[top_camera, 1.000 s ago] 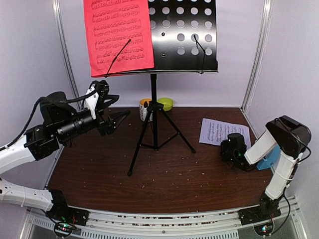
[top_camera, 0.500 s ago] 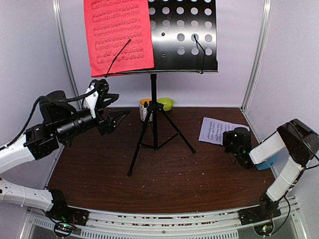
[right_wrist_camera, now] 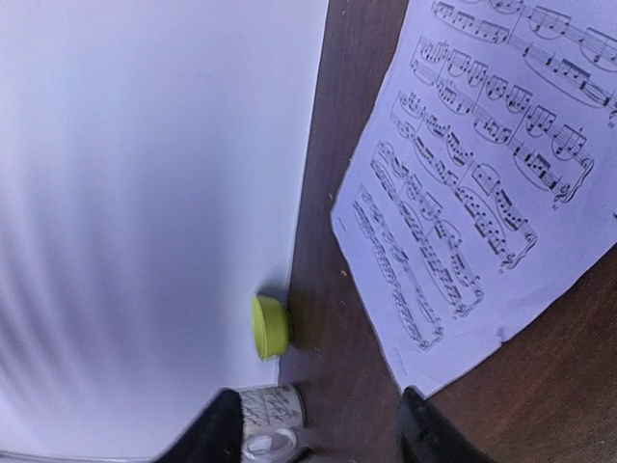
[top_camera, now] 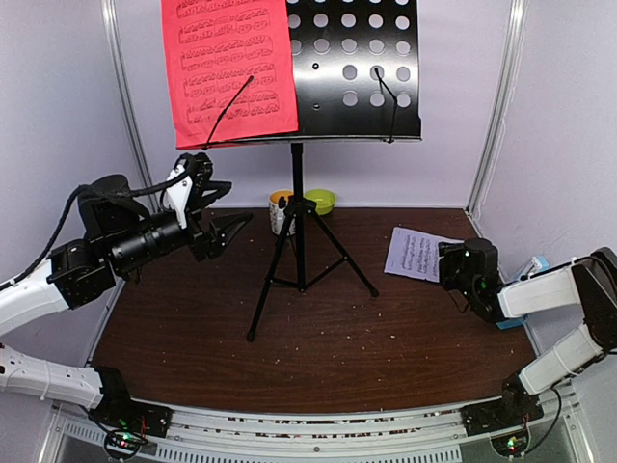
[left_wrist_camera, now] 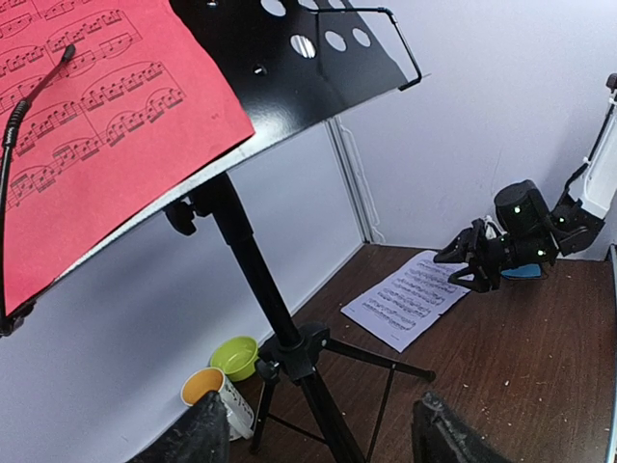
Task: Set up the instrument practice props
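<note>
The black music stand (top_camera: pixel 352 68) stands mid-table on its tripod, with the red sheet-music page (top_camera: pixel 229 63) clipped to the left half of its desk. A pale page (top_camera: pixel 415 253) lies flat on the table at the right. My right gripper (top_camera: pixel 453 268) hovers low at that page's right edge, open and empty; its wrist view looks down on the page (right_wrist_camera: pixel 482 183). The light-blue metronome (top_camera: pixel 534 263) is mostly hidden behind the right arm. My left gripper (top_camera: pixel 227 220) is open in the air, left of the stand's pole and below the red page (left_wrist_camera: pixel 87 125).
A white-and-orange mug (top_camera: pixel 280 210) and a small green bowl (top_camera: pixel 321 201) sit against the back wall behind the tripod legs (top_camera: pixel 323 256). White walls close in the back and both sides. Crumbs dot the brown tabletop.
The right arm has stretched out lower and shifted right and back, bringing its gripper to the pale page's edge, and its jaws have opened. The left arm has not moved.
</note>
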`<action>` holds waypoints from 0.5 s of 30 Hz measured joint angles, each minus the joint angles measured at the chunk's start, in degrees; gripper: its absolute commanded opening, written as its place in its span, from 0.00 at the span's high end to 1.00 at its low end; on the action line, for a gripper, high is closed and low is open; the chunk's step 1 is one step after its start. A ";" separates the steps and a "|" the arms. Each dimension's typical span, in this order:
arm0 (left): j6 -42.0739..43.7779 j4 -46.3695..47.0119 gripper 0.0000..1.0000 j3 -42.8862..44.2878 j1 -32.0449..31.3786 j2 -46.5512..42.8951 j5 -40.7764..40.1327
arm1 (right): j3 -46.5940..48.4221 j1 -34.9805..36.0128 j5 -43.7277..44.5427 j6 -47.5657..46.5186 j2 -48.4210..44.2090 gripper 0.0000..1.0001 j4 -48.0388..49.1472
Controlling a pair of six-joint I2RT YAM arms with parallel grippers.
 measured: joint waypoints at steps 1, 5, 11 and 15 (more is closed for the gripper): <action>0.00 0.00 0.33 0.00 0.00 -0.04 0.02 | -0.37 0.00 -0.24 0.55 0.61 0.35 0.24; -0.02 0.04 0.33 0.00 0.00 -0.07 0.24 | -2.54 0.04 -0.94 3.93 4.35 0.31 1.90; -0.02 0.22 0.33 0.00 0.00 -0.07 0.68 | -3.37 0.17 0.13 7.67 10.23 0.33 5.14; 0.00 0.44 0.33 0.00 0.00 -0.04 0.85 | -3.32 0.33 1.77 9.97 15.19 0.36 10.43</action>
